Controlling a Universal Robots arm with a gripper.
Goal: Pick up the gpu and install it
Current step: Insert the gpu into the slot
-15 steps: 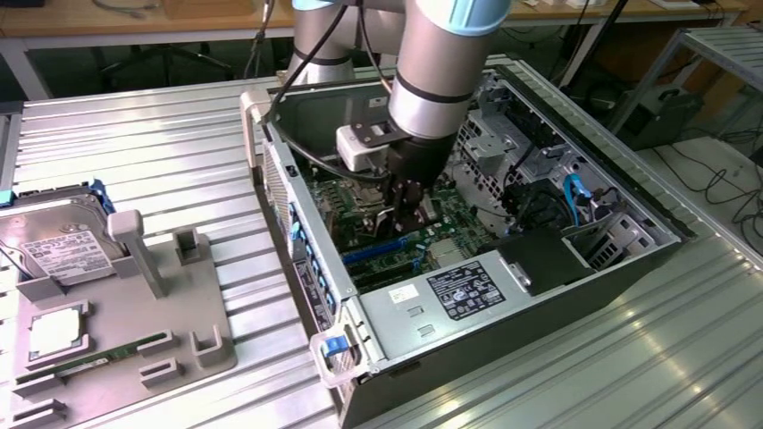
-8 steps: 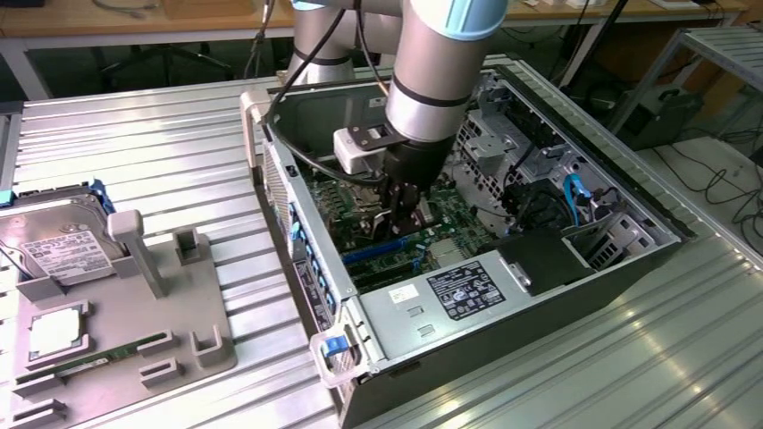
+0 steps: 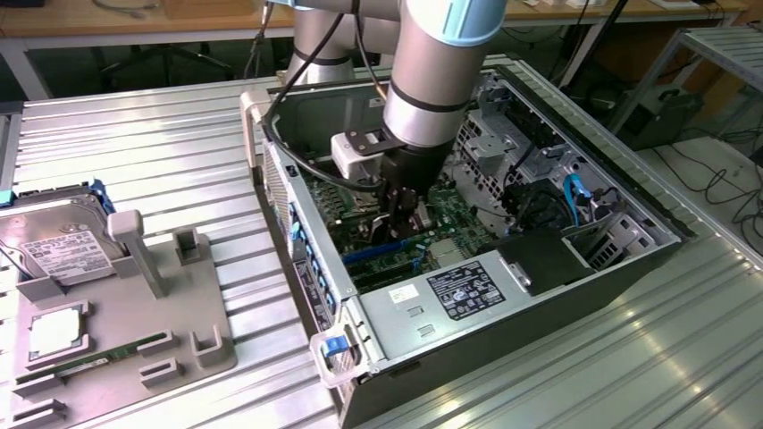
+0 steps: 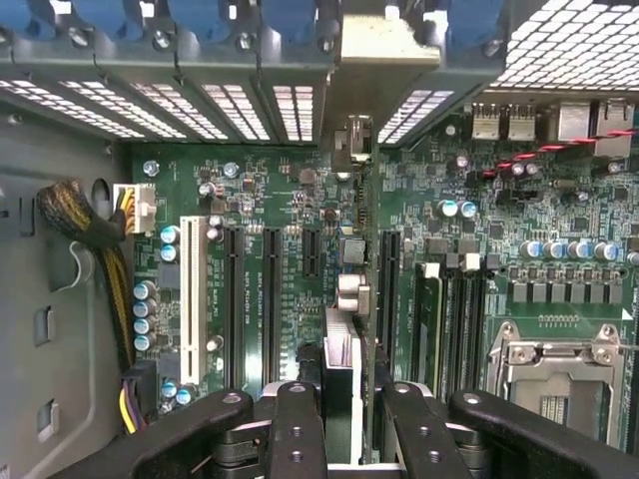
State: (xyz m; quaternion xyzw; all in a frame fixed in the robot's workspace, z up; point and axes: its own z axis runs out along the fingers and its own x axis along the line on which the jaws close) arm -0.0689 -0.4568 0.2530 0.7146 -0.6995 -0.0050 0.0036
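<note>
My gripper (image 3: 403,214) is down inside the open computer case (image 3: 394,313), just above the green motherboard (image 4: 300,200). In the wrist view the gripper (image 4: 344,409) is shut on the gpu (image 4: 342,344), which shows edge-on between the black fingers (image 4: 298,419). The card stands upright over the row of black expansion slots (image 4: 268,299). Its silver end bracket (image 4: 384,45) sits against the case's rear slot openings. Whether the card's edge sits in a slot is hidden by the card itself.
A grey fixture (image 3: 155,295) at the exterior view's left holds a silver hard drive (image 3: 54,250) and a thin RAM stick (image 3: 102,356). Inside the case are a white slot (image 4: 190,299), a yellow-black cable bundle (image 4: 85,225), the CPU socket (image 4: 559,369) and blue cables (image 3: 573,197).
</note>
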